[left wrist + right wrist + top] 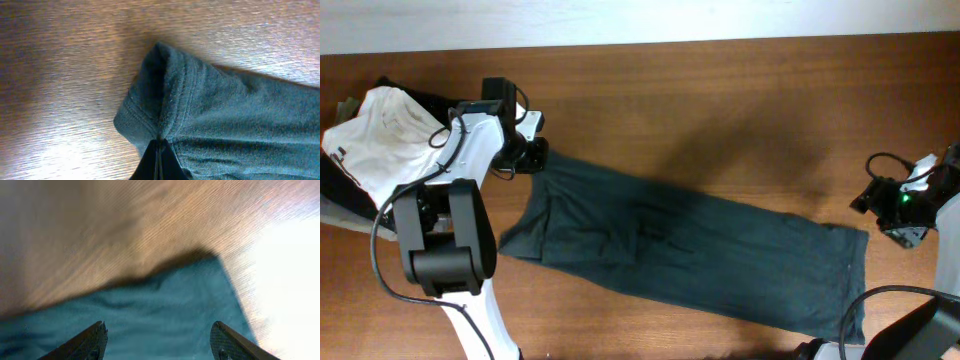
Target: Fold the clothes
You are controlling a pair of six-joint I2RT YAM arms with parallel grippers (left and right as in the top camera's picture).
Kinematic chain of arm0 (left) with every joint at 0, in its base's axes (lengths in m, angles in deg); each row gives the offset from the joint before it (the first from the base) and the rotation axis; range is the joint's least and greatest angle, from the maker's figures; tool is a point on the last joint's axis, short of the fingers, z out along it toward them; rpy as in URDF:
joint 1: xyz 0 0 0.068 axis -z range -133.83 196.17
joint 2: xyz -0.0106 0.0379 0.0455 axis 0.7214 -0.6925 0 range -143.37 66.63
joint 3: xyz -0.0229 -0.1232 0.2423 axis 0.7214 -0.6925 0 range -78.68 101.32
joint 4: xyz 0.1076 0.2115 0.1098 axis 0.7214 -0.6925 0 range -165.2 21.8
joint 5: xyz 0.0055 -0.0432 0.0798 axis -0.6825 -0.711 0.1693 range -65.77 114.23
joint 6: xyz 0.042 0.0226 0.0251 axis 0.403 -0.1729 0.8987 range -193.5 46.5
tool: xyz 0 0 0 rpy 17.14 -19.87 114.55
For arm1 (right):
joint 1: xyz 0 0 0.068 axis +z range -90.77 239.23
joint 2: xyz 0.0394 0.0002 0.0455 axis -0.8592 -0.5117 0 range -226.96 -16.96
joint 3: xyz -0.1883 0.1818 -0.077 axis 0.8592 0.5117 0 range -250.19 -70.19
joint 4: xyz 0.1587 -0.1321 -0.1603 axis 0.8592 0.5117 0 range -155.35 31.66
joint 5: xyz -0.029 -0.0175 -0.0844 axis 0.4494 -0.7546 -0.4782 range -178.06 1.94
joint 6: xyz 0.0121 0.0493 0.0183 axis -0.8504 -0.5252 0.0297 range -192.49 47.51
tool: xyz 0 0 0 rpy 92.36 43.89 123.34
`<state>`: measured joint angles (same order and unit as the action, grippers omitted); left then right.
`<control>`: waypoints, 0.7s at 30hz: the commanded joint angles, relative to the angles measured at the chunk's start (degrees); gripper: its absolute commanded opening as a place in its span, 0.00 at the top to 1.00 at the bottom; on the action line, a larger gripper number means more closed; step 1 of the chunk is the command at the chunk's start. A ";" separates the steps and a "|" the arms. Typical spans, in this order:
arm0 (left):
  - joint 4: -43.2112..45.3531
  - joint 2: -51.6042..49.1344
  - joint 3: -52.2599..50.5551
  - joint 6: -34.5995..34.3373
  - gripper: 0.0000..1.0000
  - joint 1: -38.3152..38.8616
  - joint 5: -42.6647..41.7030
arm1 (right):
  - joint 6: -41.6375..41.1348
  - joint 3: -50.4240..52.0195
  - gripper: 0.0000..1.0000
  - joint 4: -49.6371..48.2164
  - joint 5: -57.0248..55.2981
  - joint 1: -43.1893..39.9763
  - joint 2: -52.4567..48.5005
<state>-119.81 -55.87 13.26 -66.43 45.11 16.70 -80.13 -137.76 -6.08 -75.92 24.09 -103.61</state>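
A dark teal garment point(690, 250) lies spread slantwise across the wooden table, from upper left to lower right. My left gripper point(532, 155) is shut on the garment's upper left corner; in the left wrist view the fingers point(160, 155) pinch a bunched fold of its ribbed hem point(175, 100). My right gripper point(910, 225) is open at the far right, beside the garment's right end. In the right wrist view its fingers point(160, 340) stand wide apart above the teal cloth point(150, 315), near a corner of it.
A pile of white and black clothes point(380, 130) lies at the table's left edge, behind my left arm. Bare wood point(740, 100) runs along the back of the table. The table's far edge meets a white wall.
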 commanded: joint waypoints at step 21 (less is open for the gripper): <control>-0.04 1.36 0.48 0.96 0.99 -0.33 -0.61 | -2.86 0.20 0.64 -4.04 -10.12 -0.26 -18.51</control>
<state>-119.84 -55.87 13.26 -66.43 45.07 16.70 -82.87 -137.76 -9.99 -84.18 24.09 -121.19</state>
